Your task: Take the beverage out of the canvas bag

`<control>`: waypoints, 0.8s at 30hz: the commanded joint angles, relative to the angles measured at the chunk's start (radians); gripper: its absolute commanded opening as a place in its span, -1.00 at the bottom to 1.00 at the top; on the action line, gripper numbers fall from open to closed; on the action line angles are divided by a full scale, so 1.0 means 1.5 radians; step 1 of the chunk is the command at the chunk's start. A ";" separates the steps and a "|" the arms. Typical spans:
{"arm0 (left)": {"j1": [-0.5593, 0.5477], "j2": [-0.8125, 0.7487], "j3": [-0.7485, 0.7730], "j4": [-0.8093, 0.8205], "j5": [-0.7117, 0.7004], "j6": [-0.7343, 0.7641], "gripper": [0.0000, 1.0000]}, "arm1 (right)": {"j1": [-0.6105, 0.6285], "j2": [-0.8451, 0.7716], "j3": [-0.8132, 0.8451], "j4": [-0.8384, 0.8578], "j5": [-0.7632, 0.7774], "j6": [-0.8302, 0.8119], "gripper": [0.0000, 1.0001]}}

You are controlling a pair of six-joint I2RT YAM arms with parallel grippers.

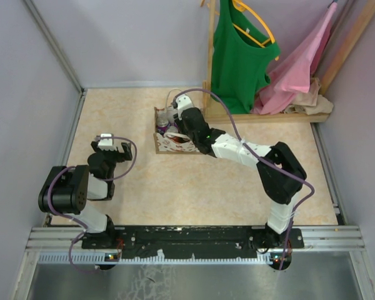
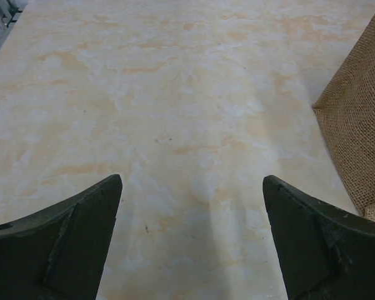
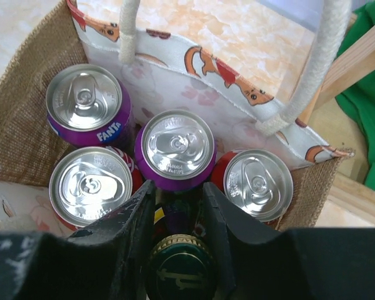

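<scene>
Canvas bag (image 1: 170, 147) stands on the table (image 2: 175, 94) toward its far side, holding four cans (image 3: 177, 147) and a dark bottle (image 3: 178, 272) with a green cap. The right pincer (image 3: 177, 187) reaches into the bag, clamped on the bottle's neck. The left pincer (image 2: 192, 181) hangs open over bare table, near the bag's burlap side.

LIGHT: we see bright, even light from above, only faint shadows on the desk (image 1: 175, 187) | GLARE: we note white sheen on the can tops (image 3: 178, 145) | FOCUS: top view looks sharp to us; in the right wrist view the dark fingers (image 3: 128, 231) and the bottle (image 3: 178, 269) between them go soft
</scene>
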State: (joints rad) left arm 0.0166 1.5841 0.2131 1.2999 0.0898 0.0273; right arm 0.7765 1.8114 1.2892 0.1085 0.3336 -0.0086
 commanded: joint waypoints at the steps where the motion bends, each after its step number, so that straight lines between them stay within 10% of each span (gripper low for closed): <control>1: -0.002 0.006 0.008 0.009 0.001 0.004 0.99 | -0.004 -0.042 0.089 0.075 0.056 -0.062 -1.00; 24: -0.002 0.006 0.008 0.009 0.001 0.004 0.99 | -0.005 -0.255 0.102 0.287 0.127 -0.215 -1.00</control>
State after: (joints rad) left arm 0.0166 1.5841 0.2131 1.2999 0.0898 0.0273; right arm 0.7757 1.6112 1.3643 0.2417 0.4358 -0.2176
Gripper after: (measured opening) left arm 0.998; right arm 0.330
